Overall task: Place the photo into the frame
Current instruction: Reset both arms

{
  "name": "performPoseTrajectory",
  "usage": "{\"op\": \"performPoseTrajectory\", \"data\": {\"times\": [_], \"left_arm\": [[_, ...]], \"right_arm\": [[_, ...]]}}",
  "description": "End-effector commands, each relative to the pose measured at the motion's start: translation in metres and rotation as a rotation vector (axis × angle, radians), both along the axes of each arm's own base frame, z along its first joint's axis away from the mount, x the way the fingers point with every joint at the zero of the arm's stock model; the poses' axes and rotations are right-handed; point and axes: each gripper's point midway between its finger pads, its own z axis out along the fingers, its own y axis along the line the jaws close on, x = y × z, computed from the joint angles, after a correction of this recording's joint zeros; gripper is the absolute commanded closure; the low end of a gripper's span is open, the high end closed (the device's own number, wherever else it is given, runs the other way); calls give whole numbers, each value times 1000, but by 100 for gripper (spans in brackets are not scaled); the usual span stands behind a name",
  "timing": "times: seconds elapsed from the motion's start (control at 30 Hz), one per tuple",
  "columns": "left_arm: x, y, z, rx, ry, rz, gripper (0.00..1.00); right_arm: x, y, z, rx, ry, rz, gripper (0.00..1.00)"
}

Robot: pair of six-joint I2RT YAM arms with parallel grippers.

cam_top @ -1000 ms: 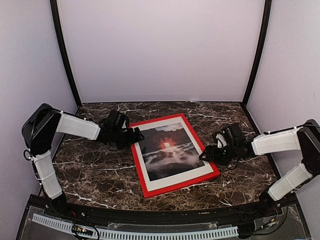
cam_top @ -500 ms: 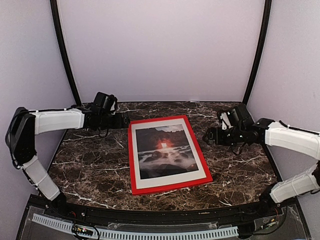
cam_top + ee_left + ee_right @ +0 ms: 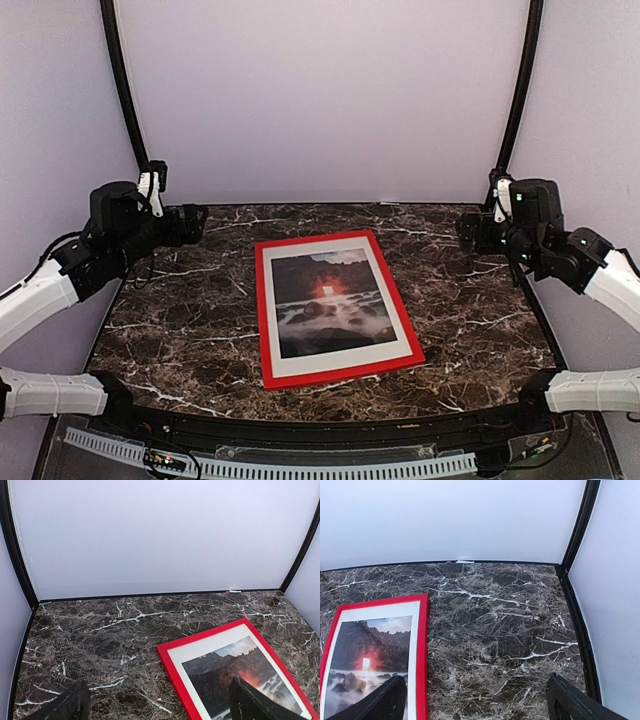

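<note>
The frame (image 3: 343,370) lies flat, red face up, at the middle of the dark marble worktop (image 3: 180,330). Its long sides run roughly from 6 o'clock to 12 o'clock, and the far end leans a little toward 11. The photo (image 3: 325,300) sits inside it behind a white mat (image 3: 200,647) that borders it on all four sides. The strip of sky is at the 12 o'clock end, the orange-red glow lies just beyond the middle, and the pale water and dark rocks are toward 6 o'clock. The left gripper (image 3: 198,221) hangs above the worktop at about 10 o'clock from the frame, well apart from it. Its jaws are spread wide and empty, and its wrist view shows the two dark fingers (image 3: 65,707) far apart, with only marble and the frame's near corner between them. The right gripper (image 3: 466,232) hangs at about 2 o'clock from the frame, also lifted clear. It too is fully spread and grasps nothing, its fingers (image 3: 570,702) framing bare marble beside the frame's right rail.
</note>
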Motion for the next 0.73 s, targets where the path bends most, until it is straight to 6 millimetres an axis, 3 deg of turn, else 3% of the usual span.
{"op": "performPoseTrajectory", "data": {"times": [0.0,0.13,0.7], "left_arm": [[-19,-7,-7,26,-25,-103,1],[-25,2,-23,42,-21,-76,1],[-28,9,-26,28,-21,-44,1]], "right_arm": [[-4,-15,6,-22,-39,-45,1],[-6,-19,3,1,-61,-67,1],[-3,-12,1,35,-85,-43,1]]}}
